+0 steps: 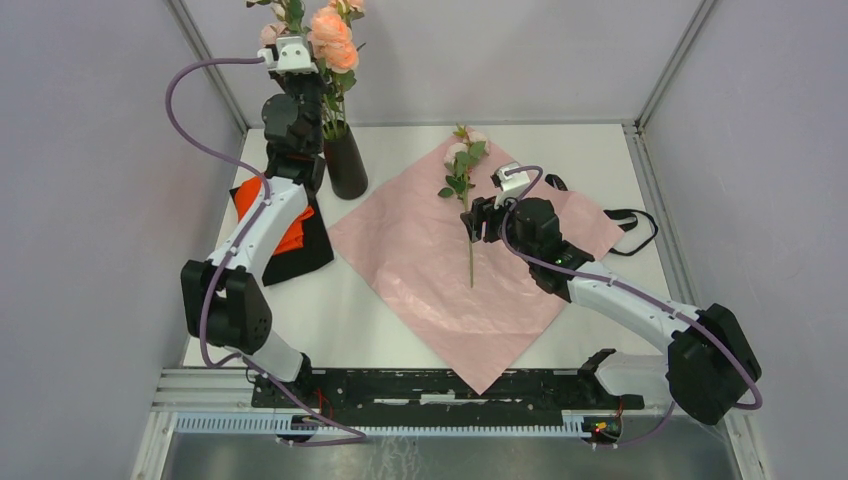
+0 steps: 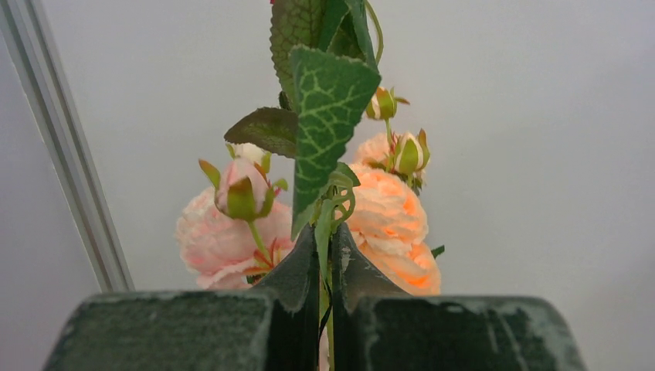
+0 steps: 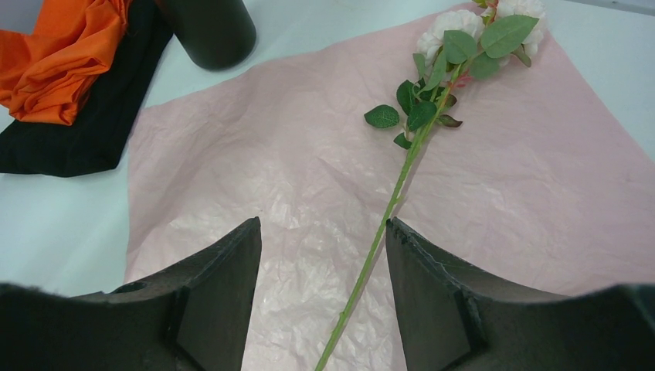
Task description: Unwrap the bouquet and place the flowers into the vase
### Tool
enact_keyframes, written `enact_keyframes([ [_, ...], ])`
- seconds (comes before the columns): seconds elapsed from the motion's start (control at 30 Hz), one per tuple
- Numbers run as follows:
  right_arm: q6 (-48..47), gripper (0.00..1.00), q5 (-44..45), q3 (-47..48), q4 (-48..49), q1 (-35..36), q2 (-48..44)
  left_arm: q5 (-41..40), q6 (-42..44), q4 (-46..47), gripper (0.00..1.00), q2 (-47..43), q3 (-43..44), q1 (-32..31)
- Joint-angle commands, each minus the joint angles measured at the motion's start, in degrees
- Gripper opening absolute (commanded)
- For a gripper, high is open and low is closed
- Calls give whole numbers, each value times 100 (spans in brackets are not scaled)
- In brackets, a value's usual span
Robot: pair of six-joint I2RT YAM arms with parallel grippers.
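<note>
Now vase [image 1: 346, 160] holds flowers [image 1: 333, 40], left fingers [image 2: 297, 270] pinching a stem [image 2: 325, 309], right fingers [image 3: 224, 286] spread

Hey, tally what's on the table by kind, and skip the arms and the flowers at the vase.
Vase: 1
Wrapping paper sheet: 1
Cloths: 2, orange cloth and black cloth
Black ribbon: 1
Loose flower stem lying on the paper: 1
Total: 6
</note>
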Motion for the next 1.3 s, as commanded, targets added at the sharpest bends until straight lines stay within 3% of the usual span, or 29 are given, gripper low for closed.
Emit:
enact_keyframes([
  [0.0, -25, 66, -31, 30, 194, 3, 39, 10, -318, 281, 2, 68, -264, 50],
  [0.5, -51, 66, -40, 61, 177, -6, 132, -188, -547, 279, 4, 333, -632, 42],
  [0.53, -60, 66, -33, 60, 183, -9, 131, -194, -581, 268, 13, 326, -647, 41],
  [0.6, -63, 66, -30, 55, 195, -4, 136, -205, -619, 227, 43, 297, -678, 40],
  [0.67, -53, 66, -31, 69, 194, -4, 152, -212, -653, 207, 80, 264, -722, 34],
  [0.7, -55, 66, -39, 70, 203, -10, 153, -218, -657, 178, 91, 253, -735, 36],
  [0.77, -55, 66, -33, 57, 209, -10, 149, -229, -678, 110, 99, 263, -746, 36],
  [1.27, -18, 65, 294, 215, 124, -113, 503, -12, -1282, -251, 100, -120, -1453, 29],
])
